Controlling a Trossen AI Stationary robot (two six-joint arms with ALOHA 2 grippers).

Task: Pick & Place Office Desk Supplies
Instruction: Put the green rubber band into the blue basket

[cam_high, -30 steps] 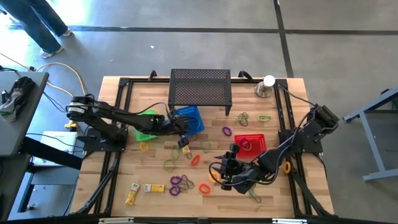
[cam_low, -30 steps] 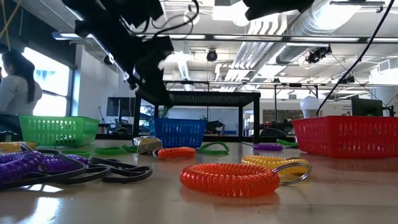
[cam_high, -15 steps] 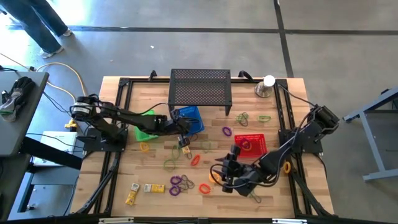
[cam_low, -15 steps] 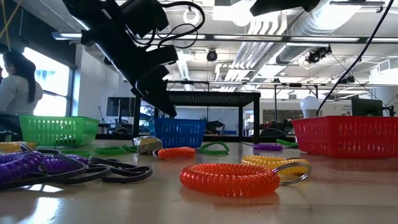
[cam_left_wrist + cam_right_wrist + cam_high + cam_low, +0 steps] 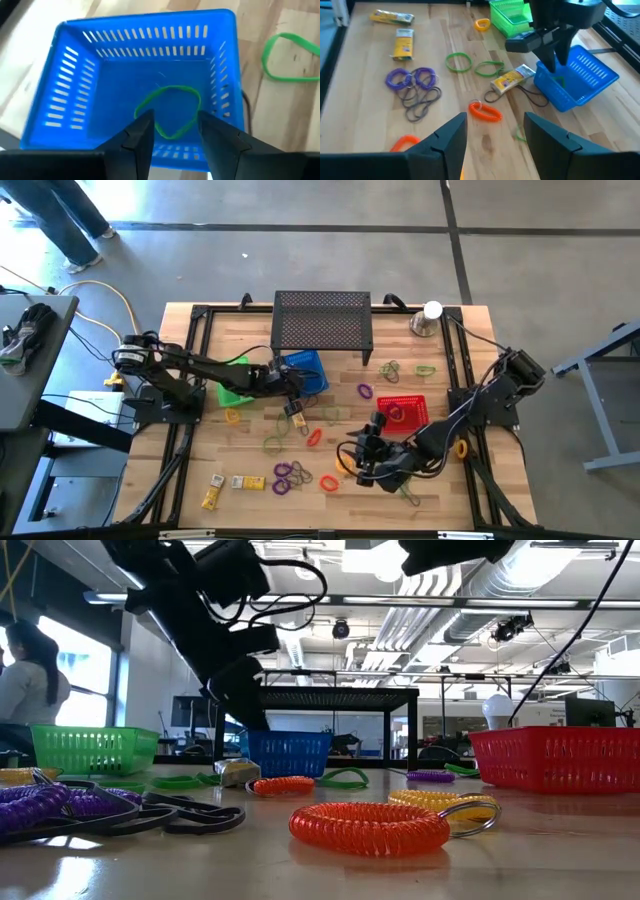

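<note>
My left gripper (image 5: 175,132) hangs open over the blue basket (image 5: 308,370), fingers slanting down into it. A thin green loop (image 5: 170,107) lies flat on the basket's floor, just beyond the fingertips and clear of them. My right gripper (image 5: 495,135) hovers open above the table's near right part (image 5: 360,458), with nothing between its fingers. Office desk supplies lie loose on the wood: purple coils (image 5: 288,475), an orange coil (image 5: 368,828), green loops (image 5: 458,62), yellow packets (image 5: 228,483).
A green basket (image 5: 235,388) stands left of the blue one and a red basket (image 5: 405,410) is at centre right. The black perforated stand (image 5: 322,320) and a silver cup with a white ball (image 5: 428,320) are at the far edge. A person sits beyond the table (image 5: 25,680).
My left gripper has opened while staying over the blue basket. My right gripper has kept still.
</note>
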